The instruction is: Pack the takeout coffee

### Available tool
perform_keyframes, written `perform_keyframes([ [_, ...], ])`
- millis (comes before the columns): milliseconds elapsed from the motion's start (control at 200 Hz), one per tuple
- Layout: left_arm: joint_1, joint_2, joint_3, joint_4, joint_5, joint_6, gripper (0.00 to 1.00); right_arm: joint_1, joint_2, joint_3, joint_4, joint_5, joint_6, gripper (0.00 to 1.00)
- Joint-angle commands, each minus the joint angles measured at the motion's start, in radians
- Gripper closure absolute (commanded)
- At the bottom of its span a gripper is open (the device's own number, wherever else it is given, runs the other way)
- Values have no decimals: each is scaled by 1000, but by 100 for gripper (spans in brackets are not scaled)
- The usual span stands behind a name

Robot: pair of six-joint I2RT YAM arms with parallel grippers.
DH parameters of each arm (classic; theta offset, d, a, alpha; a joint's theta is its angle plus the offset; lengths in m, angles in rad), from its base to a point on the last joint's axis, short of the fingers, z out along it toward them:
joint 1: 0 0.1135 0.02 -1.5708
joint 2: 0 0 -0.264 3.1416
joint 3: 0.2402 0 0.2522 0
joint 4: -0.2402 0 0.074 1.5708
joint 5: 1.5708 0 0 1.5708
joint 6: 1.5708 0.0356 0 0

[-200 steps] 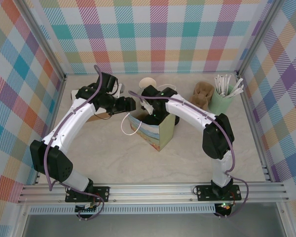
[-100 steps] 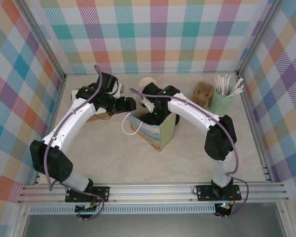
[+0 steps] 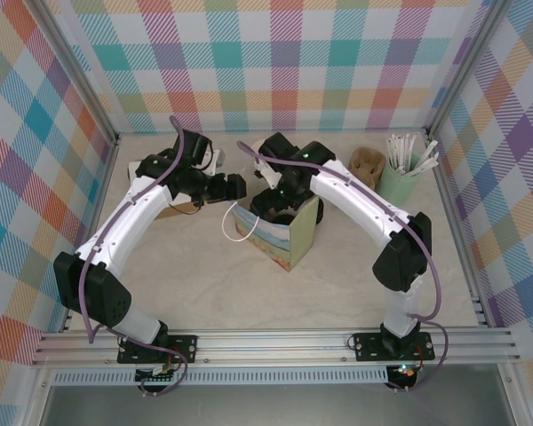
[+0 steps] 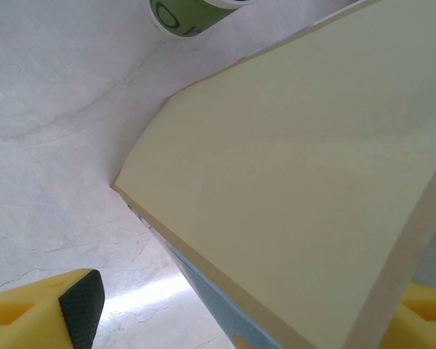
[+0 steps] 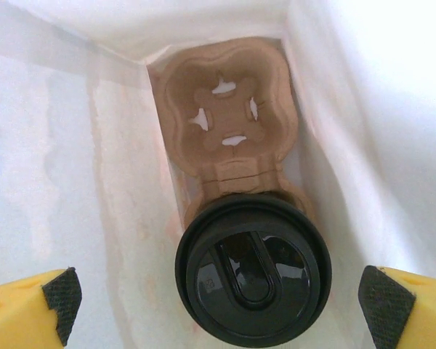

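Takeout coffee (image 5: 253, 276) sits at the bottom of the paper bag (image 3: 289, 240), its round black lid facing straight up at the right wrist camera. The cup stands in one pocket of a brown moulded-pulp carrier (image 5: 225, 94) that lies along the bag's floor, and the carrier's other visible pocket is empty. Pale bag walls rise on either side.

The right end effector (image 5: 219, 294) hangs in the mouth of the bag directly over the lid. Its jaws are spread wide, one yellow finger with a black pad (image 5: 58, 294) at each lower corner of the view, both well clear of the lid and holding nothing.

The left end effector (image 3: 235, 186) is at the bag's upper left edge. Its jaws are also parted, with the cream-coloured bag wall running between them. The left pad (image 4: 81, 294) stands off the wall, and I cannot tell whether the other finger touches it. A green paper cup (image 4: 192, 11) stands on the tabletop (image 3: 186, 266) just beyond the bag.

The bag is upright mid-tabletop, its white handle loop (image 3: 234, 232) hanging off the left side. Far right are a mint cup of white sticks (image 3: 398, 177) and, beside it, another brown carrier (image 3: 366, 161).
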Motion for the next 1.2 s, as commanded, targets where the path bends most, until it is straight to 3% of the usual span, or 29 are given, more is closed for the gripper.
perform_keyframes([
  [0,-9,-16,36,-19,10,6,12,-8,-55,60,-56,33,28,0],
  [365,9,-63,55,32,5,-14,0,-41,-96,181,-102,40,66,0],
  [760,28,-133,11,79,-1,-32,0,-90,-172,230,-105,29,75,3],
  [940,34,-200,-26,123,-53,-33,0,-148,-232,221,-117,118,67,5],
  [1195,44,-326,-122,173,-163,-25,0,-315,-330,88,-120,324,58,15],
])
